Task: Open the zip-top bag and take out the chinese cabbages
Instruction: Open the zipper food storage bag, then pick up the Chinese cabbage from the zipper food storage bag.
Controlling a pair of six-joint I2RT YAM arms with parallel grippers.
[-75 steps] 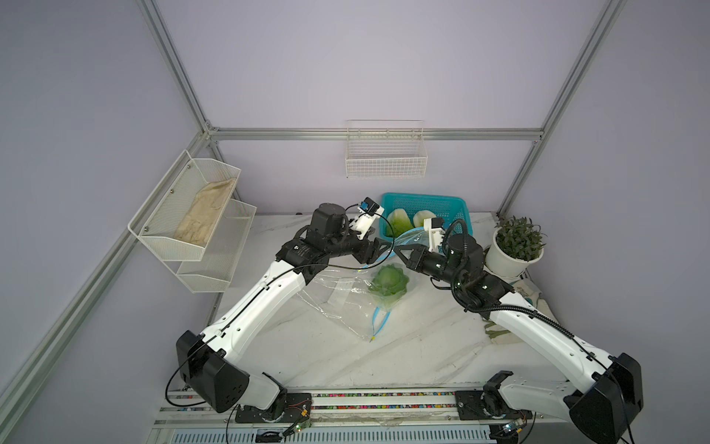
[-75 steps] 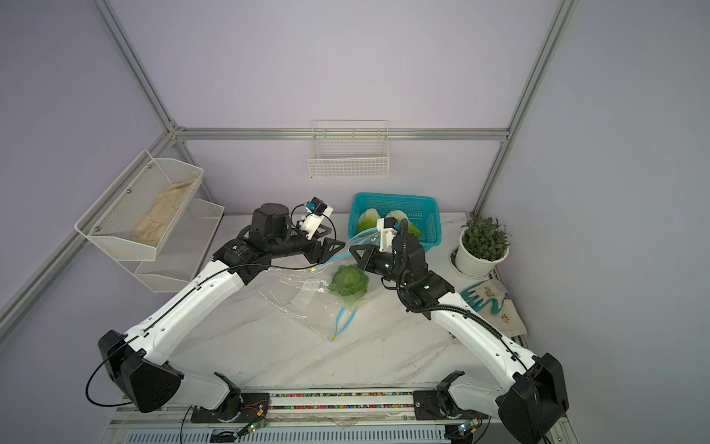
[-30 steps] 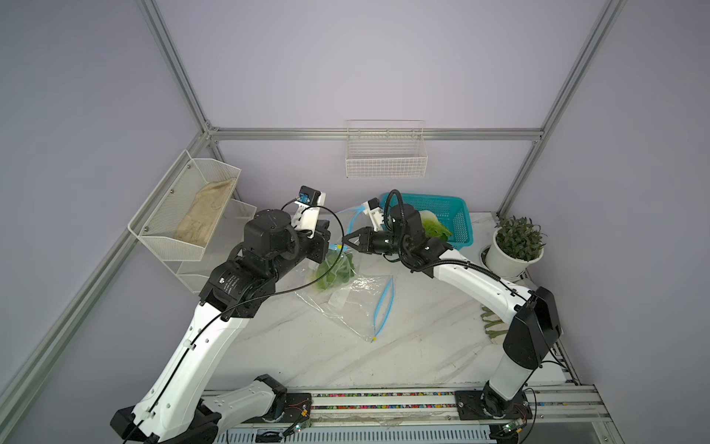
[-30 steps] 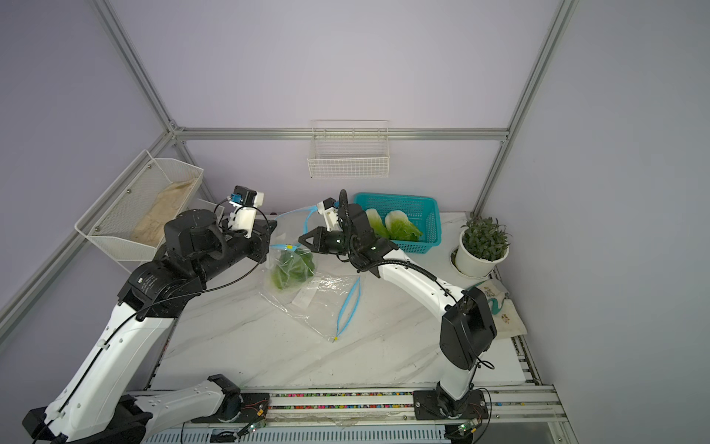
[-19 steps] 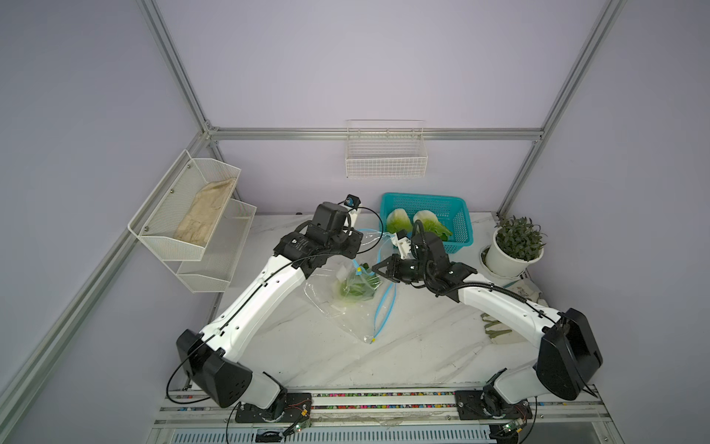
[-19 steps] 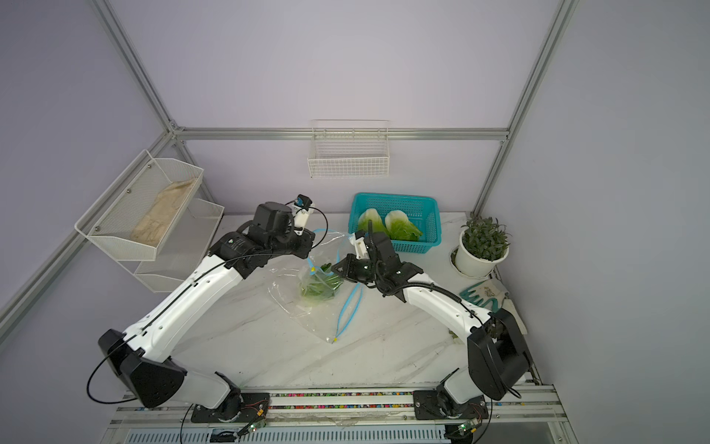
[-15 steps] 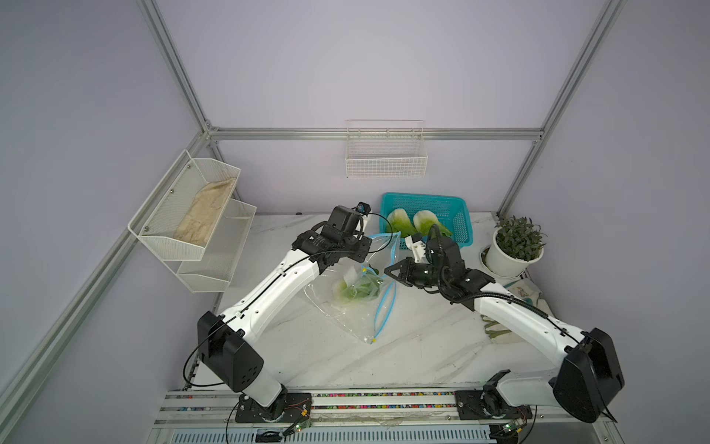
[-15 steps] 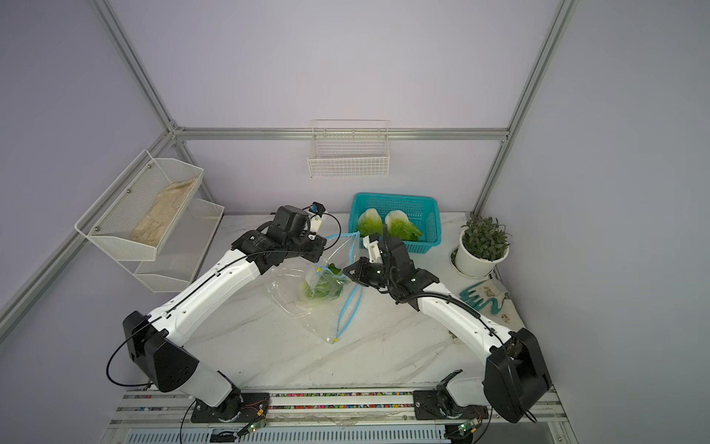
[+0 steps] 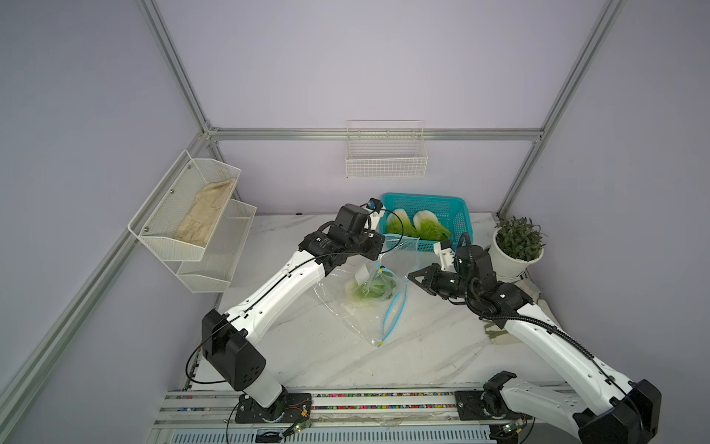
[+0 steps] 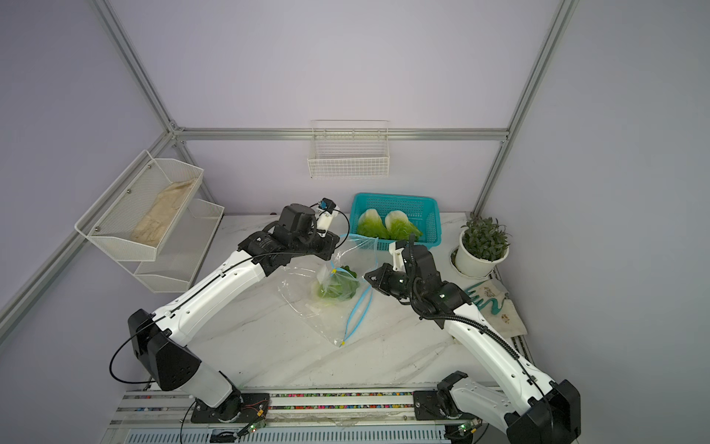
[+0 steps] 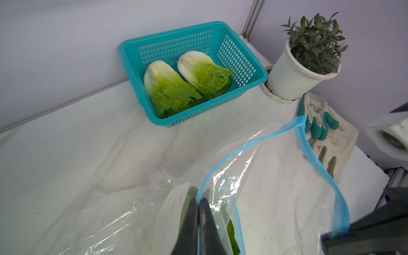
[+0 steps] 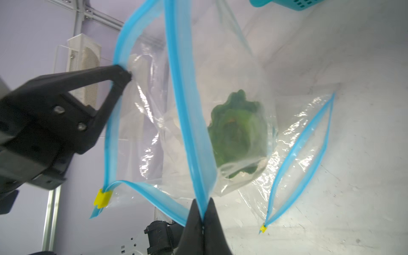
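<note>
Since a second ago: both arms are back from the table's left side to the middle, and the bag came with them.

Top views. The left gripper [image 9: 378,256] and right gripper [image 9: 412,276] face each other across the zip-top bag [image 9: 367,303], which sits just in front of the teal basket [image 9: 422,198]. The dark green head [image 10: 338,288] is still inside the bag. I cannot tell whether the bag's bottom rests on the table [image 10: 384,357]. The two pale heads [image 9: 417,227] already lie side by side in the basket.

Left wrist. The left gripper [image 11: 199,202] is clamped shut on one blue zip lip, with green leaf directly below. The far lip runs off to the right gripper [image 11: 337,237].

Right wrist. The right gripper [image 12: 202,202] is pinched shut on the opposite lip. The left gripper [image 12: 125,75] holds its lip apart from this one, so the mouth gapes. The yellow slider [image 12: 102,198] is parked at one end of the zip. A second bag [image 12: 304,152] lies flat and empty on the table beyond.

Step in hand, as I judge it: the bag is open and two heads are out, so the last head remains to be taken out. The next move likely calls for one gripper to let go of its lip and reach in for the head, or for the bag to be upended. The slack film may fold shut if either lip is released.
</note>
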